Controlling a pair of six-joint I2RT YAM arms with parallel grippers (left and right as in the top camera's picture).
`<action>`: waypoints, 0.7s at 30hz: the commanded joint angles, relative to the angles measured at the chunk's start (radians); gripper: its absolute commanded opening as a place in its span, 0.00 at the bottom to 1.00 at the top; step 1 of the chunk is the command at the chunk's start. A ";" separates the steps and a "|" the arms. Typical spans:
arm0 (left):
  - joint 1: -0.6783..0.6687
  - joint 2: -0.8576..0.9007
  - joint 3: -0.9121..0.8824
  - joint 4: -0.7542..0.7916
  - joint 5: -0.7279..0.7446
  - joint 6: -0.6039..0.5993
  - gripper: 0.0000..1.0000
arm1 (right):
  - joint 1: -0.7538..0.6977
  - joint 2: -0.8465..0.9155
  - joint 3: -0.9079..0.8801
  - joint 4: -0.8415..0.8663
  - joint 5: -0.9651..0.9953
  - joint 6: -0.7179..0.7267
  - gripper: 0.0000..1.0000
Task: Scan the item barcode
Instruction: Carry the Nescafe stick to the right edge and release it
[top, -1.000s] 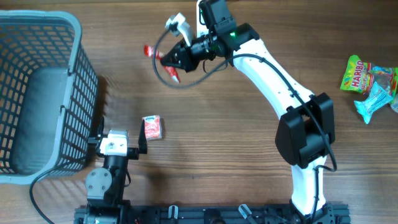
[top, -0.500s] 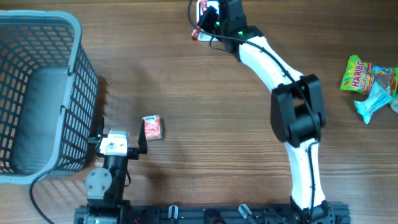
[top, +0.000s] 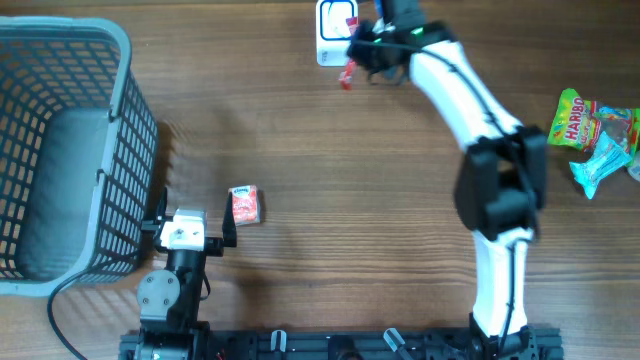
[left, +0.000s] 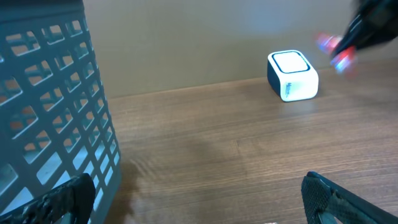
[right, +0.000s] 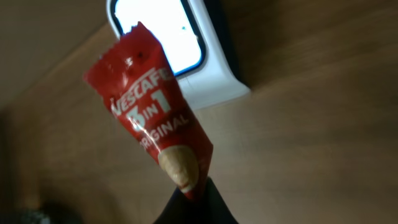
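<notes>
- Overhead, nearest the base, your left pincer (top: 195, 212) hung spread wide and empty above the counter (top: 330, 230), between the grey basket (top: 112, 42) and a small red packet (top: 244, 204) just beside it.
- Off to the right edge lay a few bright snack bags (top: 593, 128), well apart from the action.
- Farther out, your right pincer (right: 193, 202) was clenched on the middle of the red sachet (right: 155, 118), which it held up off the counter.
- At the far edge stood the white scanner (top: 335, 20). From above, the sachet was just beside its lower right corner; from the wrist, the sachet's top end overlapped the lit window.
- By my judgement you were most of the way there: the item was lifted and brought to the scanner, and carrying it away was the step in hand. Whether a read registered, I could not tell.
- What was left, as I judged it, was to set the item down.
- The sachet was a slim stick pack, red, printed "Nescafé 3 in 1 Original", tilted, its printed front facing the wrist camera. No barcode showed on that face.
</notes>
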 joint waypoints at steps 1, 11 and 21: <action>-0.006 -0.007 -0.005 0.001 0.008 0.013 1.00 | -0.109 -0.169 0.034 -0.237 0.167 -0.150 0.05; -0.006 -0.007 -0.005 0.001 0.008 0.013 1.00 | -0.555 -0.089 -0.336 -0.124 0.428 -0.410 0.05; -0.006 -0.007 -0.005 0.001 0.008 0.013 1.00 | -0.563 -0.118 -0.010 -0.303 -0.121 -0.463 1.00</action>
